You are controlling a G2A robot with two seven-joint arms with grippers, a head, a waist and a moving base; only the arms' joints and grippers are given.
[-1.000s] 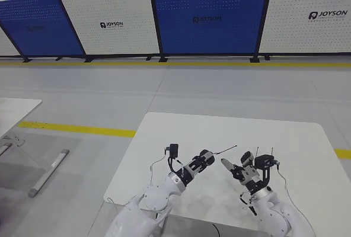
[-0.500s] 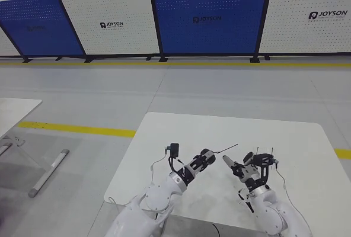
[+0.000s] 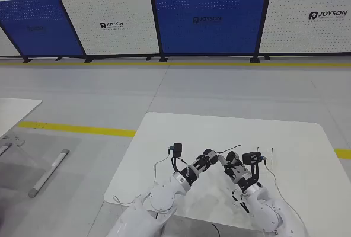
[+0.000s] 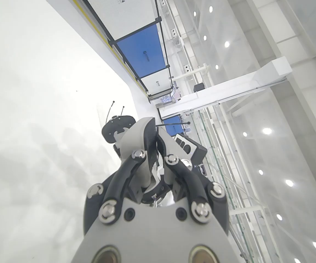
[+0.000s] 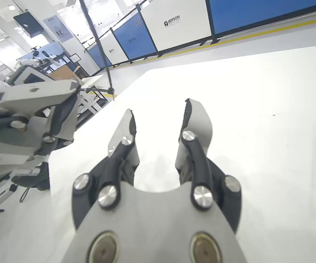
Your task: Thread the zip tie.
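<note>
My left gripper is shut on a thin black zip tie, and the tie's free end slants up and away over the white table. In the left wrist view the tie juts out past the closed gripper. Just right of it, my right gripper hovers open and holds nothing. The right wrist view shows that gripper with its fingers spread above the tabletop. There the tie crosses as a dark line, beside the left gripper.
Two spare black zip ties lie on the table to the right of the grippers, also seen past the left gripper. Beyond the table are yellow floor lines and blue and white partition panels.
The right gripper has moved left, closing the gap to the left gripper. The left gripper and its tie have shifted slightly right.
</note>
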